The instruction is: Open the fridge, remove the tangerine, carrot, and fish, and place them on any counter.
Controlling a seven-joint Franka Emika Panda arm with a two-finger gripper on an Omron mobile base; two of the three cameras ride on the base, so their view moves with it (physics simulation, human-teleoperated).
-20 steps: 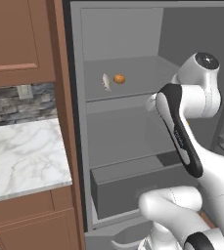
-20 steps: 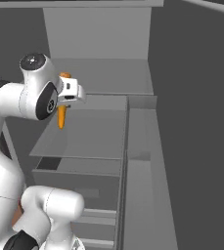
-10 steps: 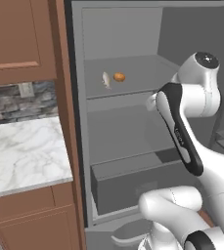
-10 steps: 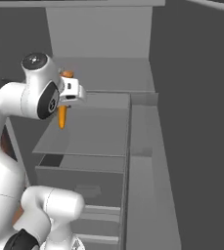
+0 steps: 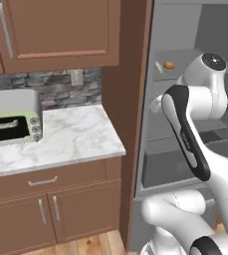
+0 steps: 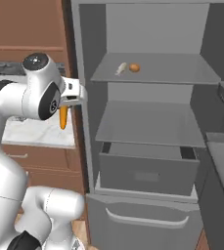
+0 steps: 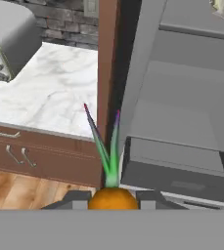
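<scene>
The fridge [image 6: 152,29] stands open, its grey shelves bare except the top one, where the small round tangerine [image 6: 134,68] lies beside the pale fish [image 6: 121,69]. The left base view has the same pair, tangerine [image 5: 169,64] and fish [image 5: 159,66], behind my arm. My gripper [image 6: 73,95] hangs outside the fridge's left edge, shut on the carrot [image 6: 63,117], which points down over the counter [image 6: 40,134]. In the hand view the carrot [image 7: 112,197] sits between the fingertips [image 7: 77,200], green top forward, with the counter [image 7: 50,93] to the left.
A toaster oven [image 5: 11,119] sits on the counter [image 5: 75,134] at the left, under brown wall cabinets [image 5: 56,30]. A brown side panel [image 7: 108,73] separates counter and fridge. A grey drawer [image 6: 147,171] sticks out low in the fridge.
The whole picture has shifted: the base has moved, and the counter and toaster oven have come into view at the left. The carrot stays held in the shut gripper.
</scene>
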